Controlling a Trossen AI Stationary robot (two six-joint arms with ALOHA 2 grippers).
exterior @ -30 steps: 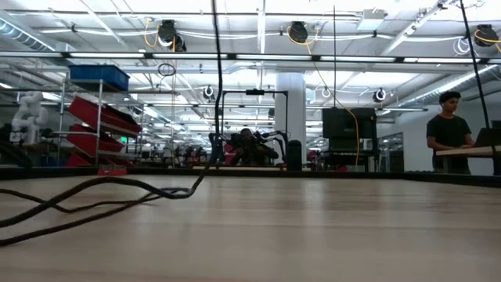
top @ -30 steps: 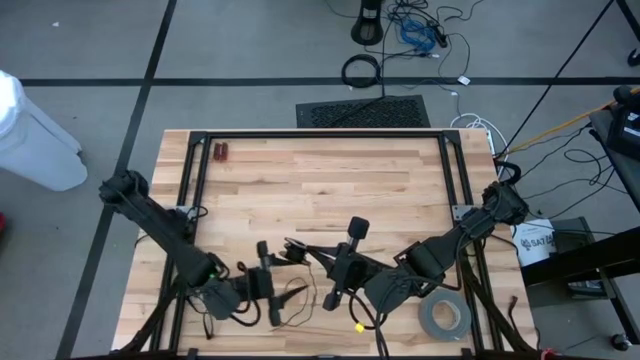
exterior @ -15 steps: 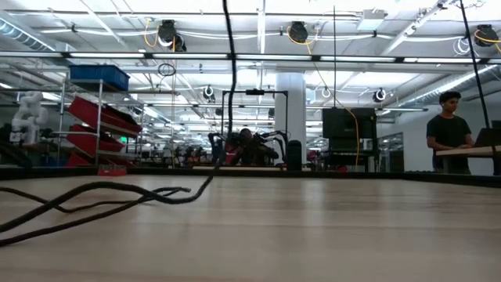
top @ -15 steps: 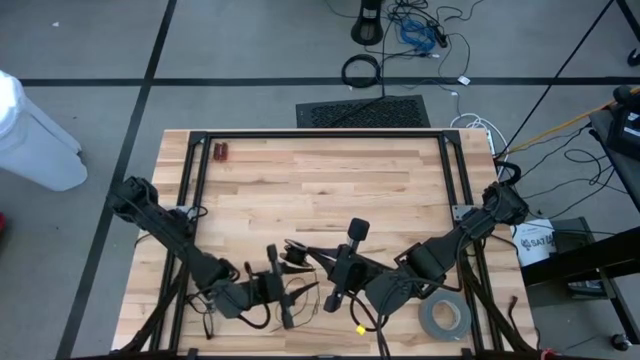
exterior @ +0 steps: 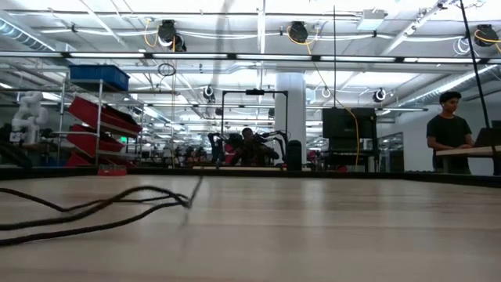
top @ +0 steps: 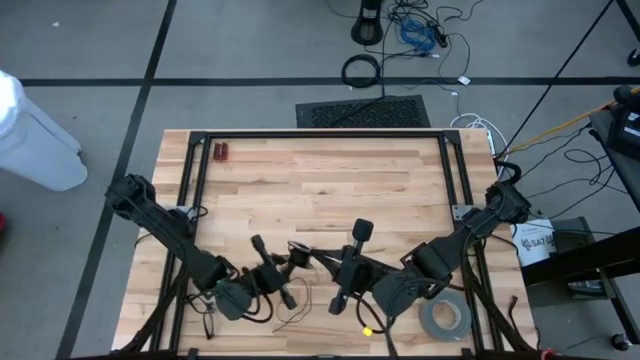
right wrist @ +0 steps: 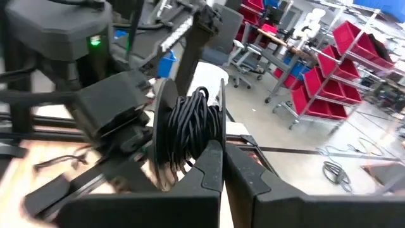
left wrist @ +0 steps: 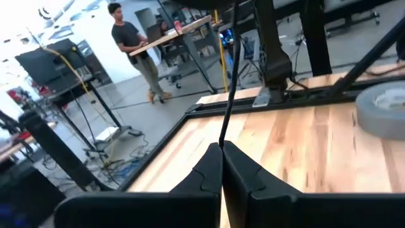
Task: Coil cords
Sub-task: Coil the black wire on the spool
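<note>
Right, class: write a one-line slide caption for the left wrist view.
Left gripper shut on a thin black cord above the wooden table, grey tape roll beyond.

So we've got both arms crowded at the near edge of the worktop (top: 320,180). The left end effector (top: 271,272) sits just left of the right end effector (top: 349,270), cords (top: 296,252) between them, tape roll (top: 444,318) at the near right corner.

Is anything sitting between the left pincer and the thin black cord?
Nothing visible does. The left pincer is shut on a strand of the cord, which rises from its tips. The right pincer is shut, the coiled bundle right at its tips.
</note>
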